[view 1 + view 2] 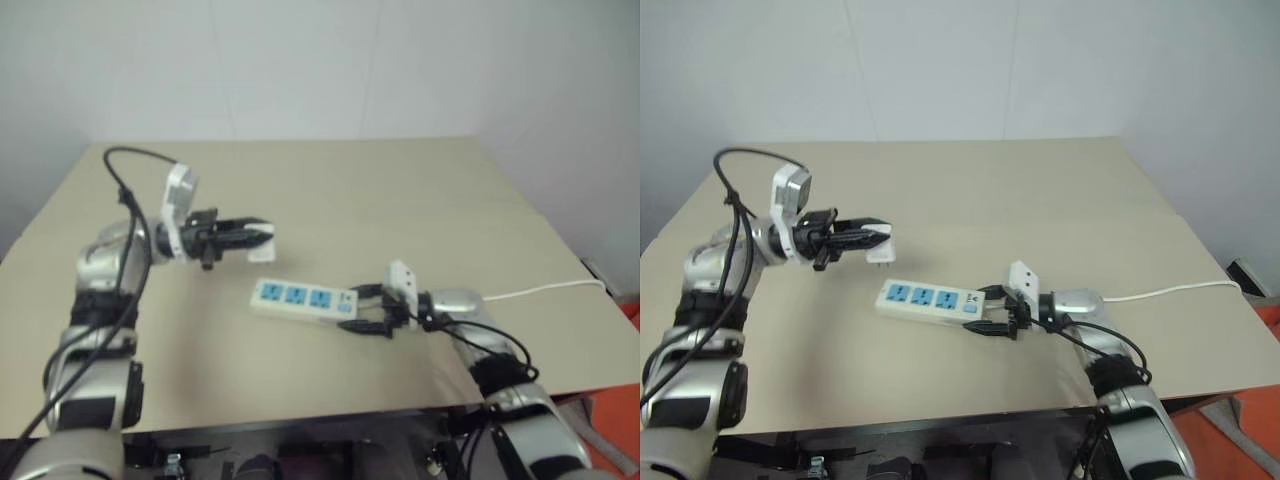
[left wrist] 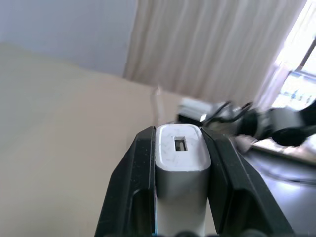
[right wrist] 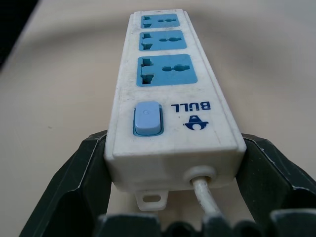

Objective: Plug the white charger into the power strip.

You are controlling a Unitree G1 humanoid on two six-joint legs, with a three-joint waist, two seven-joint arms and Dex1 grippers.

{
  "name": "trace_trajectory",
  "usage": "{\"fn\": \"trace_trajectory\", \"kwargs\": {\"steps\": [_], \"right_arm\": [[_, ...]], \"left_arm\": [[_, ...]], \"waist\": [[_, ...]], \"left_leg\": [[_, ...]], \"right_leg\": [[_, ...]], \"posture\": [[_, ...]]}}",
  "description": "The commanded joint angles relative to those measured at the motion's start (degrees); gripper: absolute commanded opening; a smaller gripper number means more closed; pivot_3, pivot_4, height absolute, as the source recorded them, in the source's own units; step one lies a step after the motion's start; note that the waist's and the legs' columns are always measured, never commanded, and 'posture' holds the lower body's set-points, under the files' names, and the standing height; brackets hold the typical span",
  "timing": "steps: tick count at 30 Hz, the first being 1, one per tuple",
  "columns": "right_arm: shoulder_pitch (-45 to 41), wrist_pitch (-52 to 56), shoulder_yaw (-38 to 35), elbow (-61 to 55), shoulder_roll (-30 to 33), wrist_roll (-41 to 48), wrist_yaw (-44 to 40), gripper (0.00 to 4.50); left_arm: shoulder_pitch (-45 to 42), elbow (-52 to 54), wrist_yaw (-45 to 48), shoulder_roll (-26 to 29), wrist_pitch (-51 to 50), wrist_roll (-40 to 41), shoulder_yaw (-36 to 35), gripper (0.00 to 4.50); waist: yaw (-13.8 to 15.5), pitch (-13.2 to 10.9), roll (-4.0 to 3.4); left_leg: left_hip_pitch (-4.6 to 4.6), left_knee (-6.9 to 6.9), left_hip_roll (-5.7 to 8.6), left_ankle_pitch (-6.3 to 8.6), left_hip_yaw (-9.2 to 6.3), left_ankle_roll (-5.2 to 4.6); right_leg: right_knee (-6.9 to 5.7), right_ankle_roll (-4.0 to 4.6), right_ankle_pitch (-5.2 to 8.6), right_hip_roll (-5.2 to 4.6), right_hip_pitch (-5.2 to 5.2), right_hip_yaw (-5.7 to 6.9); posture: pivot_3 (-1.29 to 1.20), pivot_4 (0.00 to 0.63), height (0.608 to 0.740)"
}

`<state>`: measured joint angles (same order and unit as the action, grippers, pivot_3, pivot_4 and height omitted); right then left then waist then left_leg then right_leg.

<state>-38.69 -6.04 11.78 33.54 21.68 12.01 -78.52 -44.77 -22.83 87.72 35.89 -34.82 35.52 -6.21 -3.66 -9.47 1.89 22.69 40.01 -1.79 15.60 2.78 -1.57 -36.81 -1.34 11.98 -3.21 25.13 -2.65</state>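
My black-fingered left end effector (image 1: 262, 232) clamps the white charger (image 2: 180, 163). The white power strip (image 3: 173, 103) has three blue socket faces and a pale blue switch, on the beige counter (image 1: 400, 190).

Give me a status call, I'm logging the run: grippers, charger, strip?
Left gripper shut on white charger, held above table. Right gripper fingers straddle power strip at its switch end. All sockets free, nothing in the way.

A beige table (image 1: 400, 190) stands against a plain white wall (image 1: 300, 60). The left wrist view shows pale pleated curtains (image 2: 212, 44) beside a bright window (image 2: 303, 79), daylight coming through
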Motion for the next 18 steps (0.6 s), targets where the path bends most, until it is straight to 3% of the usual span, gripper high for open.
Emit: {"fn": "trace_trajectory", "kwargs": {"steps": [1, 9, 18], "right_arm": [[-2.41, -3.13, 1.49, 1.56, -0.47, 0.17, -6.63, 3.43], [-4.49, -6.23, 2.17, 9.02, -2.74, -3.52, -5.91, 3.43], [-5.65, -7.22, 1.19, 14.57, -3.39, -4.59, -4.74, 3.43]], "left_arm": [[3.4, 6.91, -0.53, -0.04, -2.09, 3.81, -2.05, 1.02], [9.24, 7.9, 1.76, -3.05, 7.55, -1.73, 4.49, 1.02], [8.55, 5.13, 1.51, -7.33, 14.44, -5.96, 8.5, 1.02]], "waist": [[0.37, 0.0, 0.0], [1.08, -0.01, -0.01], [1.07, 0.0, -0.01]], "left_leg": [[0.02, 0.0, -0.01, 0.0, -0.01, 0.01], [-0.13, 0.08, 0.09, -0.04, 0.08, 0.08], [-0.34, 0.07, 0.08, -0.06, 0.38, 0.11]], "right_leg": [[-0.02, 0.0, 0.0, -0.04, 0.01, 0.01], [0.03, 0.03, -0.01, -0.05, -0.06, 0.01], [0.05, 0.06, -0.02, -0.04, -0.18, -0.07]], "posture": [[0.0, 0.15, 0.74], [0.0, 0.15, 0.74], [0.0, 0.15, 0.74]]}}
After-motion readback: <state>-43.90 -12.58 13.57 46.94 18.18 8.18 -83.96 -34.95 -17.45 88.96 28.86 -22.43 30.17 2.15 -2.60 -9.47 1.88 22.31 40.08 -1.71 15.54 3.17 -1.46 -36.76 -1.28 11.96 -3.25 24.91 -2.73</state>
